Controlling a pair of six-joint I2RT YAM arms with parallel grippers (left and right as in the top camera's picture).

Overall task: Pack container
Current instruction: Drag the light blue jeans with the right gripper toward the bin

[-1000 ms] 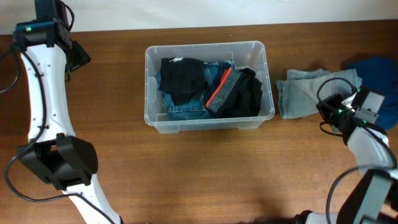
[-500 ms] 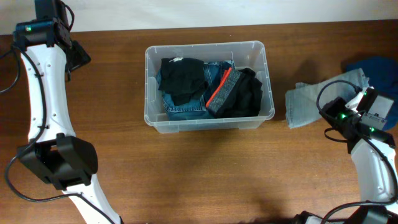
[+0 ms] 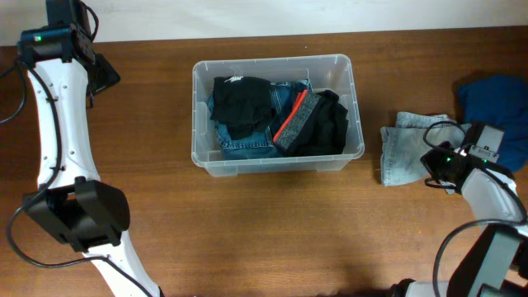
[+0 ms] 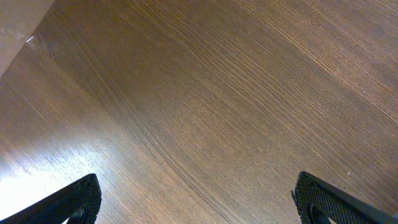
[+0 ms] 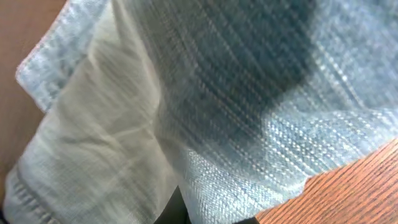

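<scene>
The clear plastic container [image 3: 353, 78] stands at the table's middle and holds black garments [image 3: 242, 103], folded jeans [image 3: 245, 146] and a black item with a red band [image 3: 294, 117]. My right gripper [image 3: 436, 162] is to its right, shut on a pale blue-grey denim cloth [image 3: 404, 148] that lies on the table. In the right wrist view the cloth [image 5: 205, 93] fills the frame and covers my right gripper [image 5: 205, 214]. My left gripper [image 3: 105, 76] is at the far left back, open and empty; in the left wrist view it [image 4: 199, 199] hangs over bare wood.
A dark blue cloth [image 3: 495, 97] lies at the right edge, behind the denim cloth. The table's back edge meets a pale wall behind the container. The left arm's base [image 3: 78, 216] stands at the front left.
My right gripper has shifted toward the front edge, dragging the denim cloth away from the container and bunching it. The left arm has not moved.
</scene>
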